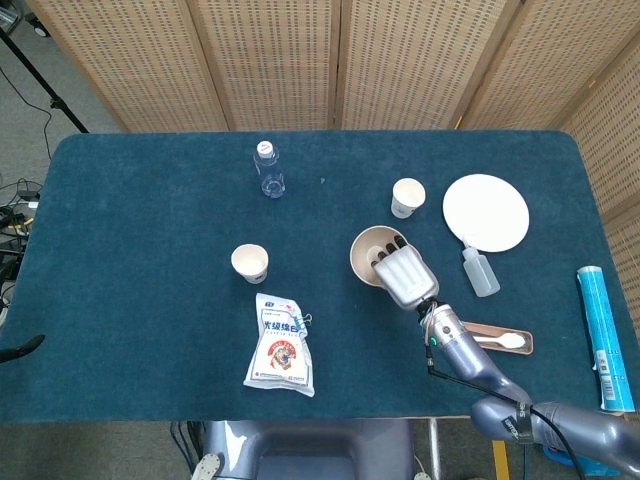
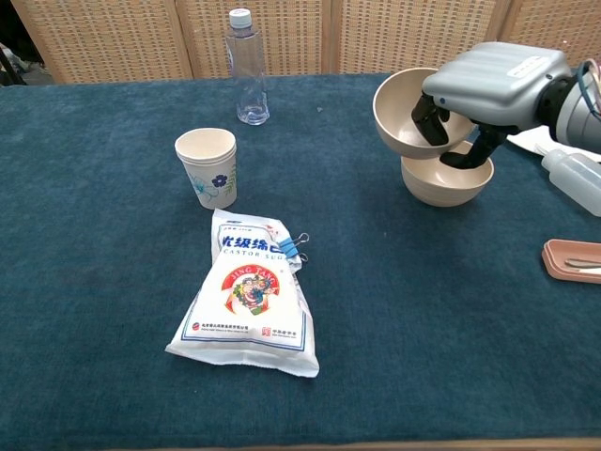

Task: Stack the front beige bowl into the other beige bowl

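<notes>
My right hand [image 1: 404, 278] [image 2: 490, 83] grips a beige bowl [image 1: 366, 251] [image 2: 399, 114] by its rim, fingers inside it. The bowl hangs tilted in the air, just above and slightly left of the other beige bowl [image 2: 447, 181], which stands on the blue cloth. In the head view the held bowl and the hand hide that lower bowl. My left hand just shows at the left edge of the head view.
A paper cup [image 1: 407, 197] and a white plate [image 1: 486, 212] lie behind the bowls. A squeeze bottle [image 1: 480, 270] and a pink tray with a spoon [image 1: 487, 338] sit to the right. A sugar bag [image 1: 282, 344], another paper cup [image 1: 250, 263] and a water bottle [image 1: 267, 168] are on the left.
</notes>
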Robot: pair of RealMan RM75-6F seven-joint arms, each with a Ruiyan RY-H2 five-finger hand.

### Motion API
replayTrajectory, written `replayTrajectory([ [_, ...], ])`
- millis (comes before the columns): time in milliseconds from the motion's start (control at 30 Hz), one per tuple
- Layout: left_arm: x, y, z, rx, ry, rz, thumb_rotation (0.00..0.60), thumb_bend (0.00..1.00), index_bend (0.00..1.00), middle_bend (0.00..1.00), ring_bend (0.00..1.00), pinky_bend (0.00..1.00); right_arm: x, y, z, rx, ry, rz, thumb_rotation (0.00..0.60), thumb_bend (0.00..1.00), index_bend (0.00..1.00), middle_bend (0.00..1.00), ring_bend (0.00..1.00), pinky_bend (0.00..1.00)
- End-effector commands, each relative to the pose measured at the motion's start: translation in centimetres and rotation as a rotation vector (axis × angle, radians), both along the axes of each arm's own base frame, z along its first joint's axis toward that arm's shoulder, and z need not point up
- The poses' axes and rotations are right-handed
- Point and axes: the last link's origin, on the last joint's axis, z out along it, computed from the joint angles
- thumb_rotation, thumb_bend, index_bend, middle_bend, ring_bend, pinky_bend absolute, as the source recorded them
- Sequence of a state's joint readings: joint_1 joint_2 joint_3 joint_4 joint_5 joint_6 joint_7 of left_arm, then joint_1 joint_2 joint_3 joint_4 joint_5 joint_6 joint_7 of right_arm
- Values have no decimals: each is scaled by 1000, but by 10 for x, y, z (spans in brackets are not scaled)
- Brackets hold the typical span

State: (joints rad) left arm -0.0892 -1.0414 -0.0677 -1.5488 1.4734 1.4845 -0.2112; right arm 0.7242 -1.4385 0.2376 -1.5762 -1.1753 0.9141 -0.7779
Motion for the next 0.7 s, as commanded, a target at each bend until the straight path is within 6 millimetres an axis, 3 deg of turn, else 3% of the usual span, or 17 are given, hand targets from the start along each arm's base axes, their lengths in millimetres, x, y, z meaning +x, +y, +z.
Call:
replayTrajectory([
  [33, 0, 0, 1, 2, -1, 0, 600, 0, 0, 0, 0, 0, 4, -2, -6, 12, 10, -32, 600, 643, 653, 515, 392, 251],
  [700, -1, 1, 0, 2, 1, 6, 600, 0, 0, 0, 0, 0, -10, -4, -15, 63, -27, -142, 600, 643, 638, 507, 375, 250],
])
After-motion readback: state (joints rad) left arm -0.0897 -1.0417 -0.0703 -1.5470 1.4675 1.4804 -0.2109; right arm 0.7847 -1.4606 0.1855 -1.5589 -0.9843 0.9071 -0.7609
